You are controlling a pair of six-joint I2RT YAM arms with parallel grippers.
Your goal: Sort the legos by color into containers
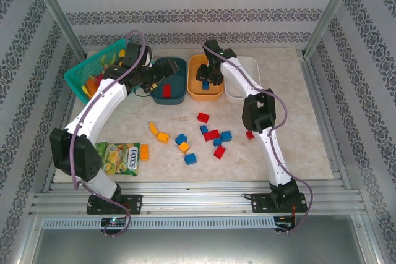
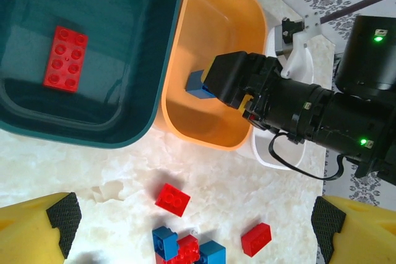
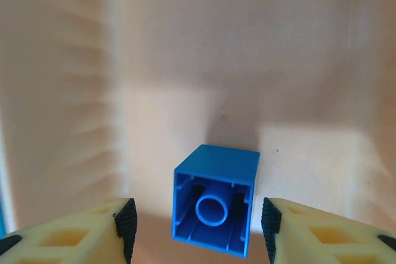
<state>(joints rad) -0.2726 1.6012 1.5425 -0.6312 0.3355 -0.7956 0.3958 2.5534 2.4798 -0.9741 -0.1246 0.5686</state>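
Right arm point(image 2: 297, 109) blocks orange bin point(image 2: 210, 35) mouth; teal bin point(image 2: 124, 41) floor mostly free (one red brick point(image 2: 65, 58))

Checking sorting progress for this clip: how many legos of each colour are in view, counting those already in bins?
Red legos: 5
Blue legos: 6
Orange-yellow legos: 4
Total: 15

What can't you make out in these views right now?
Top view: white plastic bin, floor behind the right arm.
Top view: green mesh basket, contents under the left arm.
Left wrist view: small blue plastic brick in the orange plastic bin, half behind the right gripper.
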